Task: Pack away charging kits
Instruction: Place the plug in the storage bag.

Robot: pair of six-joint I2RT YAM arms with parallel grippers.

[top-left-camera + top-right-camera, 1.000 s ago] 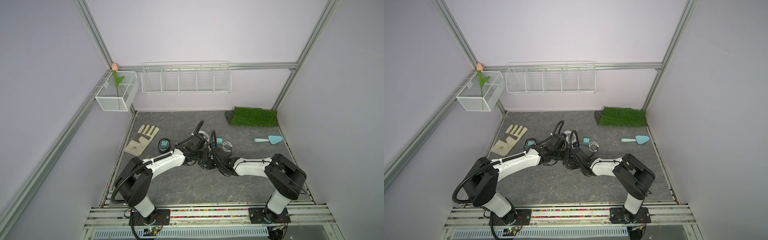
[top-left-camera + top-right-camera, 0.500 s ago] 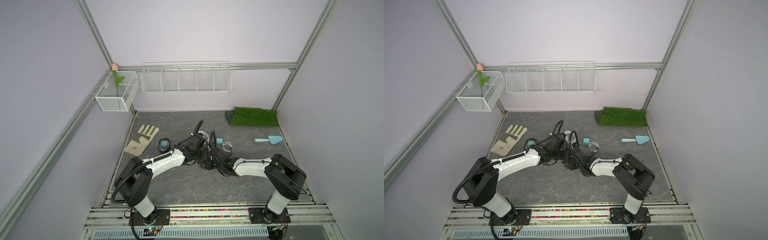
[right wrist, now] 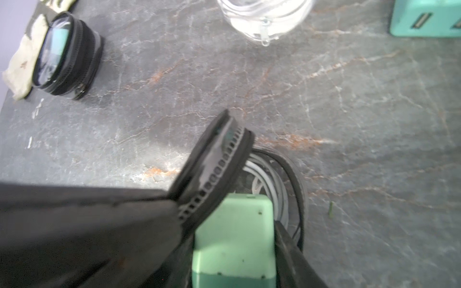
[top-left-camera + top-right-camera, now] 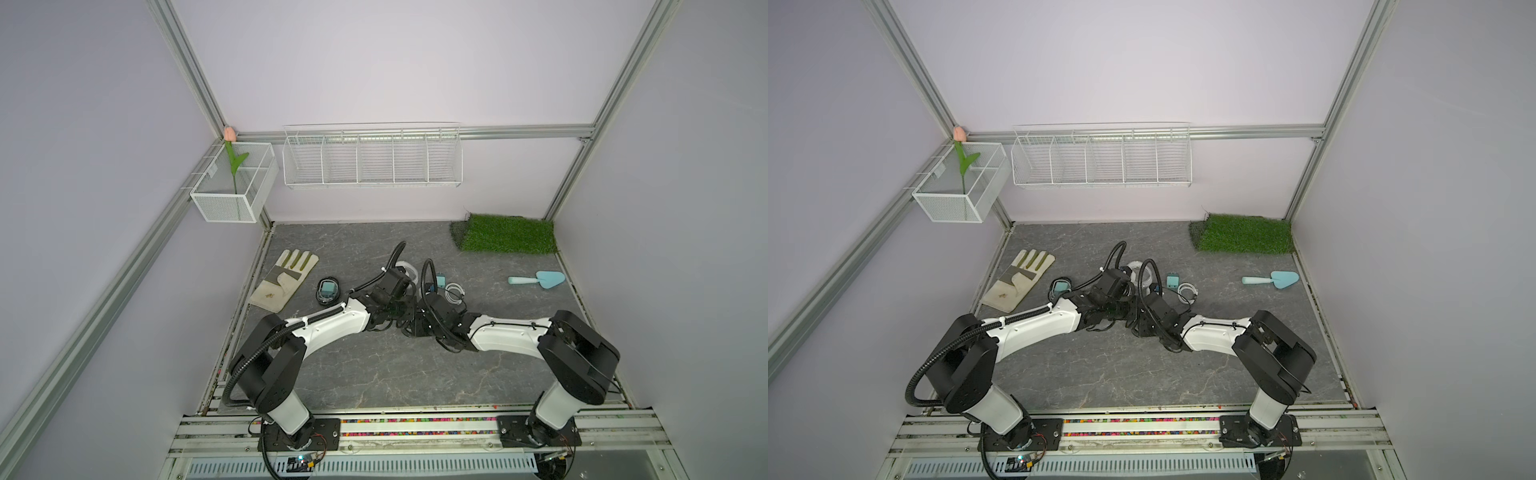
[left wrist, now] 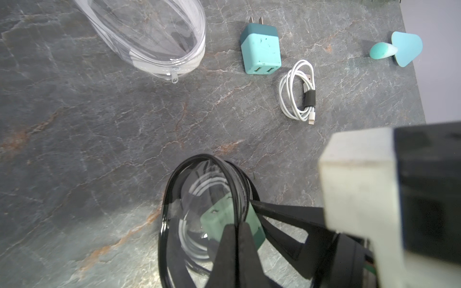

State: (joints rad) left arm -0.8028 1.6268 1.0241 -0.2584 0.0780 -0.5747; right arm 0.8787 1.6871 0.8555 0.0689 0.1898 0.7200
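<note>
An open black-rimmed case [image 5: 166, 199] stands on the grey table, where both arms meet in the top views. My left gripper [image 5: 235, 225] is shut on the case's raised lid [image 3: 219, 154] and holds it up. My right gripper [image 3: 235, 232] is shut on a pale green plug adapter [image 3: 234, 239], with a finger pressed on each side of it. The adapter sits low in the case's mouth, over a coiled white cable [image 3: 264, 179]. A clear white-rimmed case [image 5: 154, 32], a loose teal adapter [image 5: 260, 47] and a coiled cable [image 5: 298, 92] lie just beyond.
A shut black case [image 4: 328, 289] with a teal adapter inside lies left of the arms, beside the beige glove [image 4: 284, 279]. The light-blue trowel [image 4: 538, 279] lies at the right and a grass mat [image 4: 507, 233] at the back right. A wire basket [image 4: 372, 160] and a mesh box [image 4: 232, 183] hang on the walls.
</note>
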